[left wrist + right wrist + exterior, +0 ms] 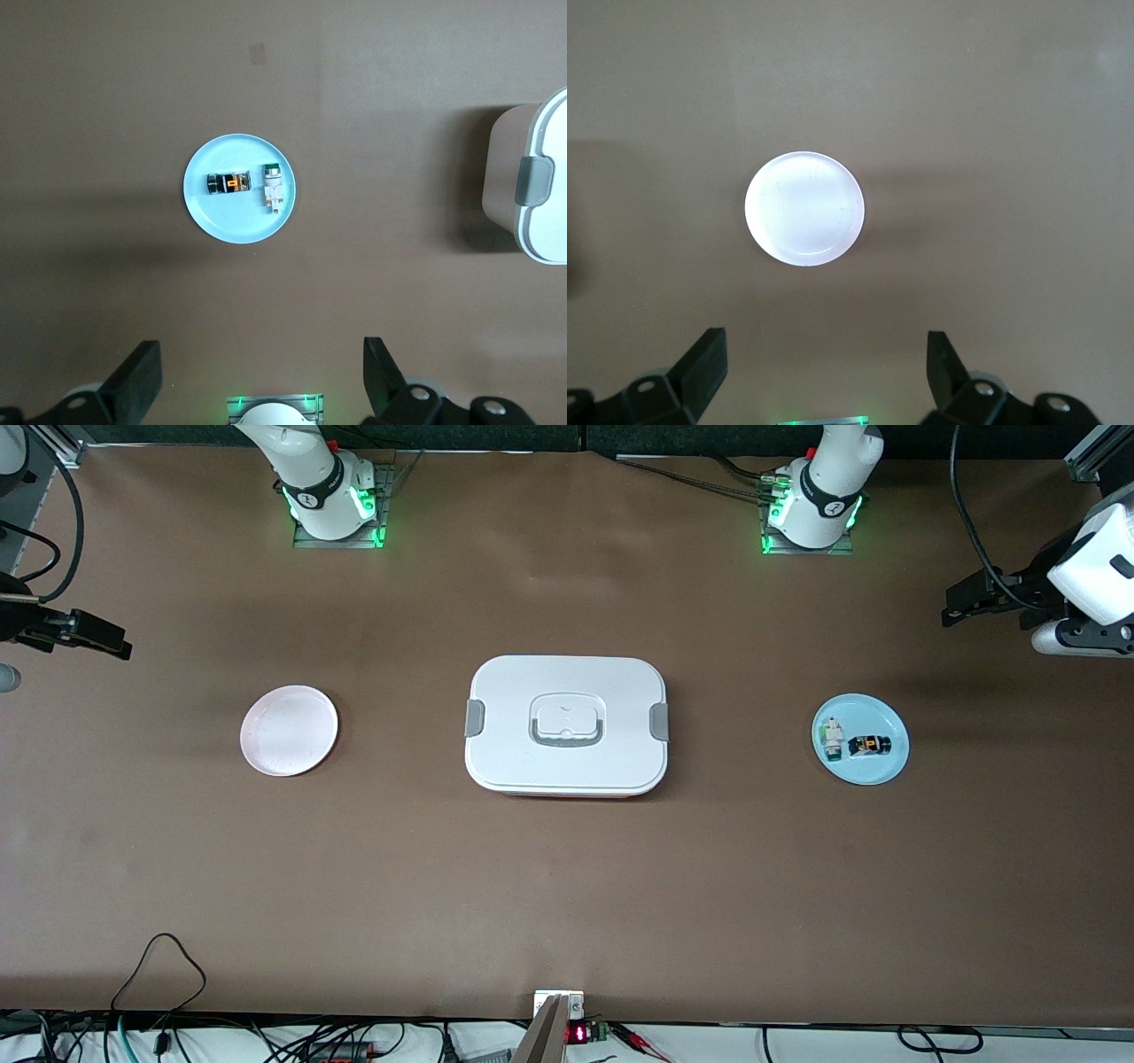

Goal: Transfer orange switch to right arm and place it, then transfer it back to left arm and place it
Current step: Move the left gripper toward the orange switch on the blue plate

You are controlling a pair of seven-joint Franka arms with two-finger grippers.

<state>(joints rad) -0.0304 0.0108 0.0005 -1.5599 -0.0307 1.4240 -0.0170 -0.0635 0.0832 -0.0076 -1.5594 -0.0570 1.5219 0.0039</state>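
brown covering spreads over the whole table (567, 886), and most of both arms is cut off at the picture edges. the left arm (1094, 567) shows its base, and a white wrist and dark gripper body at its end of the table; the right arm (332, 483) shows its base and a dark piece of gripper at the other end. each wrist view gives just two black fingertips at the frame's edge. the left gripper (261, 376) hangs high over the table with its fingers spread wide and nothing between them. the right gripper (824, 372) is the same, fingers wide apart and holding nothing.

one white box (567, 724) sits mid-table with its lid on; two grey clips show at its ends, and in the left wrist view it is cropped to one corner. there are two plates. the blue plate (890, 766) lies toward the left arm's end and carries two small parts: the orange switch (868, 746), black with orange marks too small to read, and just beside it a white-grey part (832, 740) with a green end. the pink plate (289, 731) lies toward the right arm's end, well apart from the box.
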